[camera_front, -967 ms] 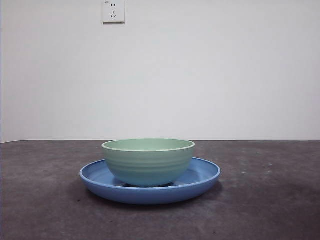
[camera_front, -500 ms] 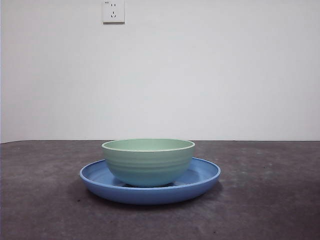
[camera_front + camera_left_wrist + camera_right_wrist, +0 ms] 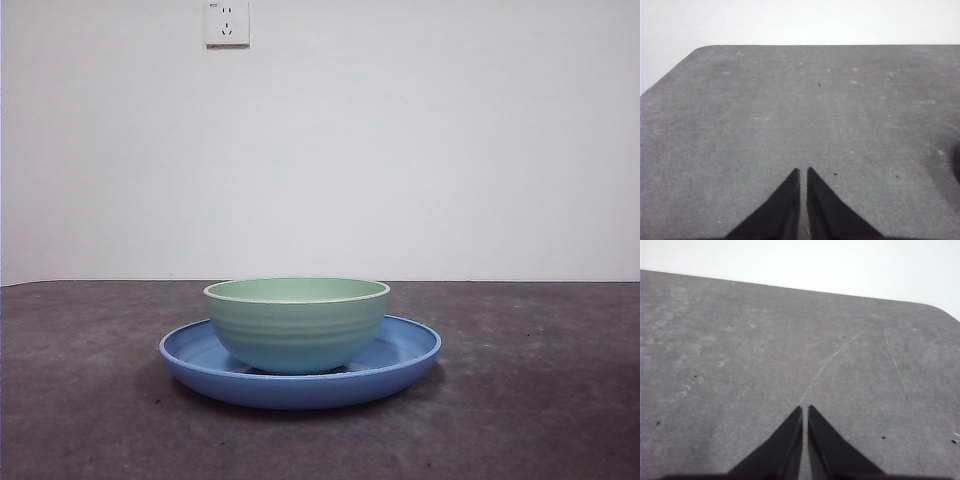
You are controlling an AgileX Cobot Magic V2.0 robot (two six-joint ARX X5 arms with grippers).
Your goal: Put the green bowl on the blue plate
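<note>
The left gripper [image 3: 803, 172] is hanging over bare table with its two black jaws pressed together, tips all but touching, and nothing is sitting between them. The right gripper [image 3: 805, 410] is doing the same: jaws clenched to a thin slit, gripping nothing, pointing at bare table surface. Neither arm is showing in the front view, so both are judged to be waiting clear of the work.

The green bowl [image 3: 297, 325] is sitting upright inside the blue plate [image 3: 410, 352], its base resting on the plate's floor, roughly centred and perhaps slightly toward the left side as seen from the front. The plate's rim is showing on both sides of the bowl. The task is therefore judged complete.

Risks from here are few. An arm re-entering low across the table could be striking the bowl's rim and sliding it on the glossy plate, or dragging bowl and plate together. With both grippers well away, nothing is presently threatening the stack.

The table [image 3: 80, 400] is presenting a dark grey, matte, lightly speckled surface; the right wrist view is showing fine pale scratches [image 3: 832, 362] on it. A plain white wall is standing behind, carrying a white socket [image 3: 226, 22] high up.
</note>
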